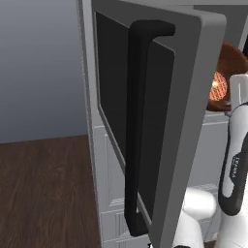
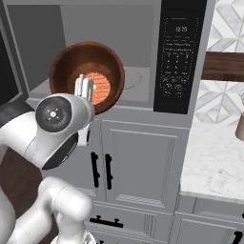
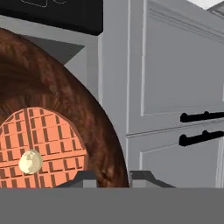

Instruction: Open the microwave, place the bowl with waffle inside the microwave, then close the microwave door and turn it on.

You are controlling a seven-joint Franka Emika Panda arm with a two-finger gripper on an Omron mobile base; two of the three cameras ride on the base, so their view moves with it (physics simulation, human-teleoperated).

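A grey kitchen wall of panelled cabinets (image 2: 138, 162) with a marble counter (image 2: 214, 162) at the right frames the open microwave (image 2: 143, 71). The pincer (image 3: 111, 177) is narrowed onto the rim of the brown bowl (image 2: 88, 74), gripping it — the bowl hangs tilted at the mouth of the cavity, the waffle (image 3: 41, 146) facing the hand, apparently on its way in. The door (image 1: 145, 121) stands swung wide to clear the way, and the arm reaches up and forward, elbow bent low.
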